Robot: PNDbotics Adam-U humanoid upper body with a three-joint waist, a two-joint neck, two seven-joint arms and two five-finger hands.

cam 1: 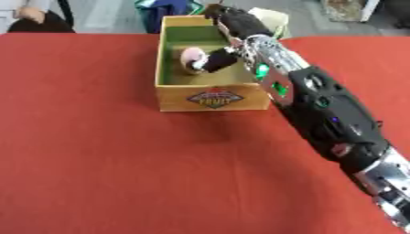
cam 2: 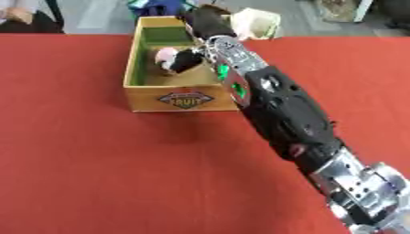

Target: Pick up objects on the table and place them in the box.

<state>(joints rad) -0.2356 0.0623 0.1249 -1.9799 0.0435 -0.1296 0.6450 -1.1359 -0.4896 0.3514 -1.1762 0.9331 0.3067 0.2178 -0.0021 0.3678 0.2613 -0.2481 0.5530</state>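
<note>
In the left eye view, a rectangular wooden box (cam 1: 212,98) with pale yellow walls, a greenish inside and a diamond-shaped printed label on its near side stood on the flat red cloth-covered table (cam 1: 104,160). The right arm (cam 1: 328,114), glossy black casing with silver metal joints and small green lights, stretched from the lower right corner diagonally up over the box's right wall. Its right hand (cam 1: 232,23), black and matte, hung above the box's far right corner, while its dark thumb (cam 1: 218,60) reached down inside, touching a small rounded pink and white object (cam 1: 192,59) lying in the box.

In the right eye view, the same pink object (cam 2: 166,57) lay against the thumb, mid-box. Whether the fingers curled round it or merely touched it, I could not tell.
</note>
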